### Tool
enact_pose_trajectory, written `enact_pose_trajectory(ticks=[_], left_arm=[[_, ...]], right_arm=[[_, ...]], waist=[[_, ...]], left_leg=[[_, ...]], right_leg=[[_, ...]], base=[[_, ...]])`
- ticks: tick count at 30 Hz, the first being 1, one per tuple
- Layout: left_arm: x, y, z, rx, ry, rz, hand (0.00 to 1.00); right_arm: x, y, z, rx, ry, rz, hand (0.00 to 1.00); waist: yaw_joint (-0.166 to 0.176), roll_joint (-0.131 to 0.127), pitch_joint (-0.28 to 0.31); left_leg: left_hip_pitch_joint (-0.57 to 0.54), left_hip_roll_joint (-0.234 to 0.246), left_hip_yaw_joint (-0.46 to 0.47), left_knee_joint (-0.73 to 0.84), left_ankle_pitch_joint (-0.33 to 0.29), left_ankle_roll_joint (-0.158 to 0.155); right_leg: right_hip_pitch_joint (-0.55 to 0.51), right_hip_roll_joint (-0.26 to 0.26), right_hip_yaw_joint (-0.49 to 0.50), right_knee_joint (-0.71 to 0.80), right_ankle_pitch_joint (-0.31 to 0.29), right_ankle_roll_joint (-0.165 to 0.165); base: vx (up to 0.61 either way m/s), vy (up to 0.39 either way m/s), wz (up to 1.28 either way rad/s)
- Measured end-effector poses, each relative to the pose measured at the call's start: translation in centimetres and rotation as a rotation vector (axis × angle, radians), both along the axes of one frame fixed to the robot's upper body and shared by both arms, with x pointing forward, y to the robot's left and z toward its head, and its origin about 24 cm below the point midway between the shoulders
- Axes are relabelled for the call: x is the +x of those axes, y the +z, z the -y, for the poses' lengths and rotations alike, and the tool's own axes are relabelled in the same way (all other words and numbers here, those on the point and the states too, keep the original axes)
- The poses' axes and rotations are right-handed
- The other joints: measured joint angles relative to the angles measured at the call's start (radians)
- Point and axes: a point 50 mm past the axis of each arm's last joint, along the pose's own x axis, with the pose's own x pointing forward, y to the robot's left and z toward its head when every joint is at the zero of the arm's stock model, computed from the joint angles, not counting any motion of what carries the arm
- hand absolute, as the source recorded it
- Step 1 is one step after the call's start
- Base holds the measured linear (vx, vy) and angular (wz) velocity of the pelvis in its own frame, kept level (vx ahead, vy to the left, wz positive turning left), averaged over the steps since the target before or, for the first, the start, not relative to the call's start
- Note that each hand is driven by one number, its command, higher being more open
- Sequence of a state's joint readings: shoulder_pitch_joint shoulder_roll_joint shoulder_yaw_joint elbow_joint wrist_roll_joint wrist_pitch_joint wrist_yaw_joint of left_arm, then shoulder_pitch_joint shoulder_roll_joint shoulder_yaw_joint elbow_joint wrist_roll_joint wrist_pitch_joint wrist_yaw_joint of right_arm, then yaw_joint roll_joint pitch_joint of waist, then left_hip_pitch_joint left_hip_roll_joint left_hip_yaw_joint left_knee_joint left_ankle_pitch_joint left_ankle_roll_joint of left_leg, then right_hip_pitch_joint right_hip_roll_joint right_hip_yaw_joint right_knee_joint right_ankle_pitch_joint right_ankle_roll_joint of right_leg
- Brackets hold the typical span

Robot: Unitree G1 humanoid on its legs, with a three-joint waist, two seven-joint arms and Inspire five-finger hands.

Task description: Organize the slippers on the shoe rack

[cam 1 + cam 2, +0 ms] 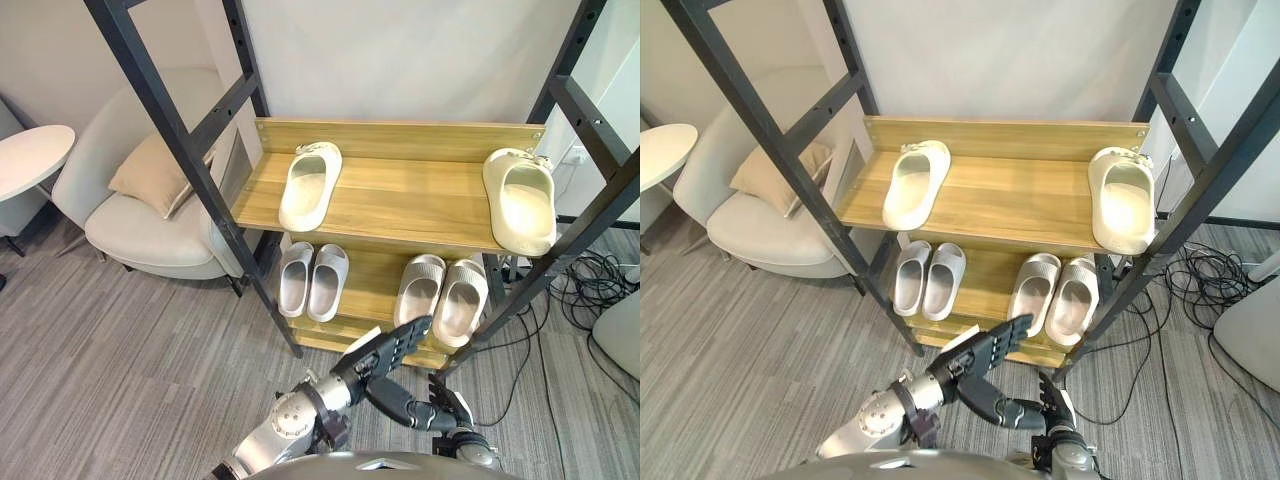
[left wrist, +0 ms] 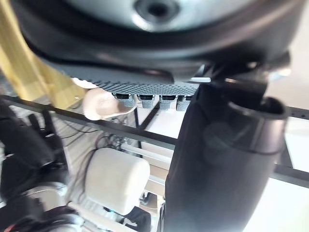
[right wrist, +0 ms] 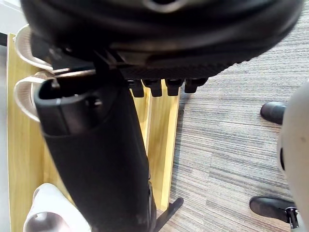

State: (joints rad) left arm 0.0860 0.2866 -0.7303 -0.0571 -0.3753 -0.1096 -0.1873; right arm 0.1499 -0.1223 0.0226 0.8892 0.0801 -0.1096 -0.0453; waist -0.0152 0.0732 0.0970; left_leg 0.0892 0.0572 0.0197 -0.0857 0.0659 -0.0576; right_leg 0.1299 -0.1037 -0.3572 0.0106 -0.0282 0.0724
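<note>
Slippers (image 1: 310, 185) unpaired on top shelf (image 1: 400, 205).
Left hand (image 1: 378, 362) and right hand (image 1: 447, 405) low, fingers straight, empty; recommend grasping right slipper (image 1: 522, 200) mid-sole, setting it beside its mate.

Cream armchair (image 1: 150, 225) off to the left, with a tan cushion (image 1: 155, 172) propped against its back. Round white side table (image 1: 30, 158) just beside it, cut off by the edge. Grey striped carpet (image 1: 120, 360) everywhere. Tangle of black cables (image 1: 590, 280) on the floor at right, near a white rounded thing (image 1: 620, 335). Plain white wall (image 1: 400, 60) behind. Two dark shoes (image 3: 274, 112) on the carpet in the right wrist view.
</note>
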Motion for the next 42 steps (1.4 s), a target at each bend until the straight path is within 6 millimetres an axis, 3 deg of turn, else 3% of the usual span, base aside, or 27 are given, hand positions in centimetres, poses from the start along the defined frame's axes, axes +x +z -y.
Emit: enact_pose_trajectory(ticks=[10,14,19,23,30,37,42], left_arm=[[5.6,9.0,-3.9,-0.221,0.375,0.348,1.0],[6.9,10.6,-5.5,-0.205,0.493,0.436,1.0],[8.7,12.6,-7.7,-0.031,0.669,0.645,1.0],[11.3,14.6,-9.5,0.239,0.789,0.891,1.0],[13.0,16.8,-10.8,0.534,0.823,1.154,1.0],[15.0,15.1,-14.2,0.872,0.856,1.136,1.0],[15.9,15.3,-16.0,1.049,0.878,1.152,1.0]], right_arm=[[-0.7,-0.4,-0.1,-0.001,0.017,-0.037,1.0],[-0.7,-0.5,0.0,-0.001,0.013,-0.041,1.0],[-0.9,-0.5,0.1,-0.003,0.009,-0.048,1.0],[-0.9,-0.5,0.3,-0.005,-0.002,-0.046,1.0],[-0.7,-0.4,0.3,-0.006,-0.002,-0.037,1.0],[-0.7,-0.3,0.3,-0.007,-0.001,-0.03,1.0],[-0.7,-0.1,0.3,-0.006,-0.002,-0.012,1.0]], waist=[[0.01,-0.013,-0.034],[0.011,-0.016,-0.037],[0.011,-0.029,-0.04],[0.01,-0.032,-0.039],[0.003,-0.043,-0.034],[-0.012,-0.052,-0.028],[-0.013,-0.062,-0.017]], left_leg=[[0.012,0.0,0.0,0.001,-0.004,0.002],[0.012,0.0,0.0,0.003,-0.004,0.002],[0.015,0.0,-0.001,0.003,-0.004,0.002],[0.014,0.0,-0.001,0.003,-0.004,0.002],[-0.001,-0.001,0.007,0.0,-0.005,0.001],[-0.001,-0.001,0.02,0.0,-0.011,0.001],[-0.006,-0.003,0.036,0.0,-0.016,0.0]], right_leg=[[0.014,-0.001,0.001,-0.001,-0.001,0.0],[0.014,-0.001,0.001,0.002,-0.002,0.0],[0.016,-0.002,0.002,0.004,-0.003,-0.001],[0.013,-0.002,0.003,0.006,-0.003,-0.001],[-0.009,-0.001,0.011,0.003,-0.003,-0.001],[-0.015,0.0,0.028,-0.005,0.0,-0.002],[-0.024,0.0,0.044,-0.018,0.01,-0.001]], base=[[0.0,0.0,0.0],[0.0,0.0,0.0],[0.0,0.0,0.0],[0.0,0.0,0.0],[0.0,0.0,-0.03],[0.01,0.004,-0.07],[0.0,0.016,-0.1]])
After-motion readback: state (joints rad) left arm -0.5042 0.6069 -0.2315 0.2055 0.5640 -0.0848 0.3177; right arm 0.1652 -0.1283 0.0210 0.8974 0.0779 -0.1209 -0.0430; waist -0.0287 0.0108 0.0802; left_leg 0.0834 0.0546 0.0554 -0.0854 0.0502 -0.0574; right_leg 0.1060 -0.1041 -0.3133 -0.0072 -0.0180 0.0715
